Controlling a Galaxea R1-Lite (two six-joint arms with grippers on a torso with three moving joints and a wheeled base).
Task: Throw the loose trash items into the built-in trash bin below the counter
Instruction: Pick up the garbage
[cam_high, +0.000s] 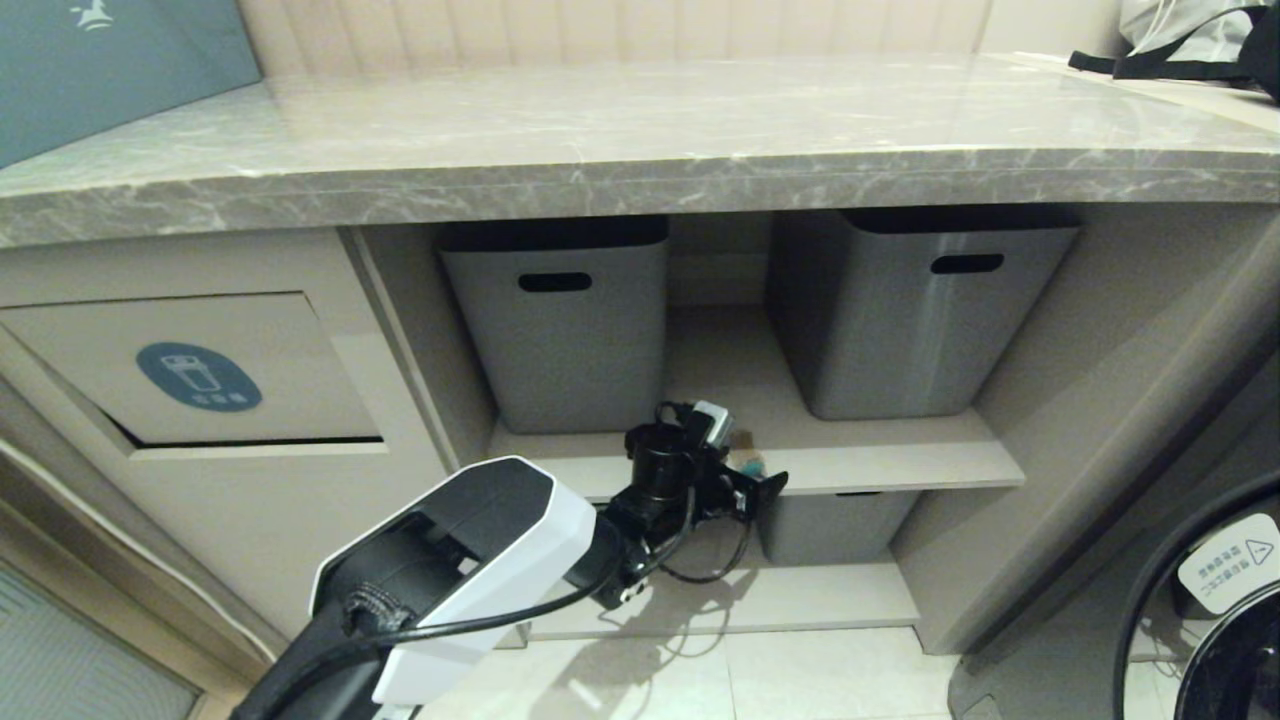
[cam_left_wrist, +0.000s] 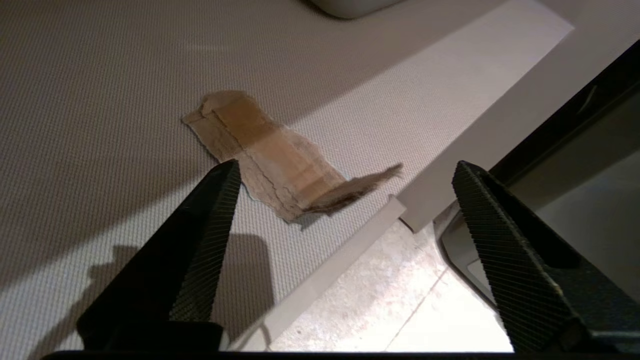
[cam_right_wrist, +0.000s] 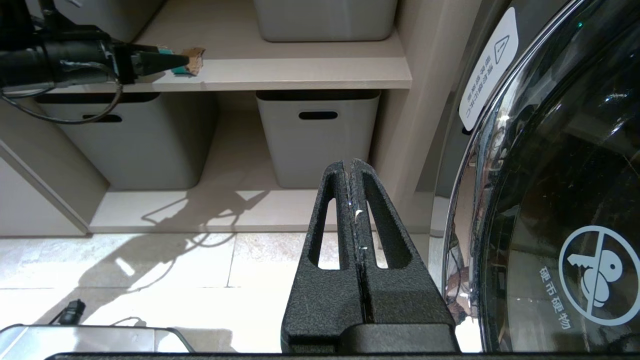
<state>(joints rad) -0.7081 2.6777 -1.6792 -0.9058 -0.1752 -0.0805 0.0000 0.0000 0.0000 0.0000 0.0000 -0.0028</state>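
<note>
A: Strip (cam_left_wrist: 272, 157) lying flat on the shelf (cam_left_wrist: 100, 100), near the front edge, between the two tubs (cam_high: 560, 320). Not grabbed yet.

B: Left gripper (cam_left_wrist: 345, 200) right over it, jaws spread wide, nothing held. Looks like the reach step.

A: Next: drop lower, pinch the strip, then swing over to the bin flap (cam_high: 190, 370).

B: Right gripper (cam_right_wrist: 356, 200) clamped shut, empty, parked by the washer (cam_right_wrist: 550, 175).

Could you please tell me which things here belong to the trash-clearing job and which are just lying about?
Job:
- small brown cardboard strip with teal end, on the beige shelf
- beige swing-flap bin front with blue sticker
- open left gripper at the strip

Bystanders:
- grey plastic tubs
- grey marble counter
- shut right gripper
</note>
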